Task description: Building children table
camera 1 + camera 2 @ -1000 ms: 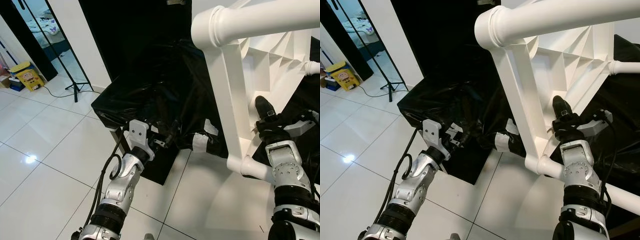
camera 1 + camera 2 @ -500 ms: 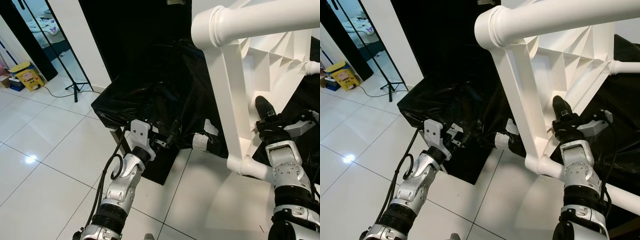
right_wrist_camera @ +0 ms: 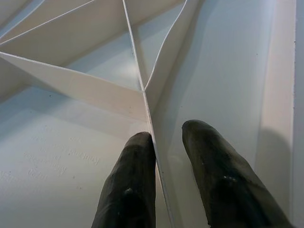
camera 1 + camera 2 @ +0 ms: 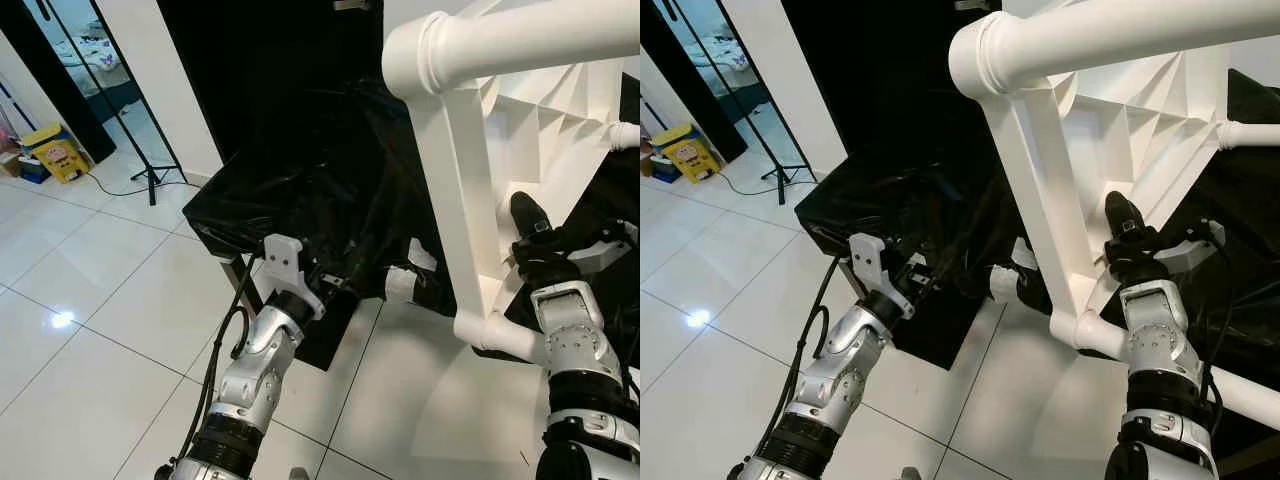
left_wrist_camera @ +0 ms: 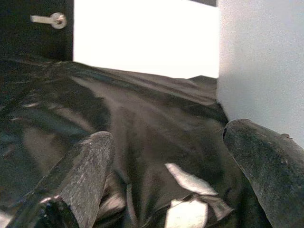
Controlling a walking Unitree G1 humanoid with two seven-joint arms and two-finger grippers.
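A white plastic children's table [image 4: 470, 190] stands tipped on its side at the right of the scene, its ribbed underside facing the robot and one thick round leg [image 4: 510, 45] running across the top of the head views. A second long leg starts at the frame's lower corner, just above the white tiled floor [image 4: 90, 290].

The right gripper [image 3: 164, 156] is up against the underside, its two black fingers [image 3: 128, 190] nearly closed on either side of a thin white rib [image 3: 142, 95], only one of them touching it where several ribs meet. In the head views the same gripper [image 4: 1127, 228] shows as a dark tip pressed into the ribbed panel beside the upright frame piece.

The left gripper [image 5: 166, 156] reaches forward toward a low surface [image 4: 300, 200] draped in crumpled black plastic sheeting, which stands just left of the table. Its fingers [image 5: 88, 164] are spread wide apart and hold nothing, with the glossy black sheet and patches of white tape [image 5: 190, 183] lying between them. The white table's side [image 5: 261, 61] rises beside one finger.

Further off at the left, a black tripod stand [image 4: 150, 165] stands on the tiles near a dark doorway, and a yellow box [image 4: 52, 148] sits on the floor beyond it.
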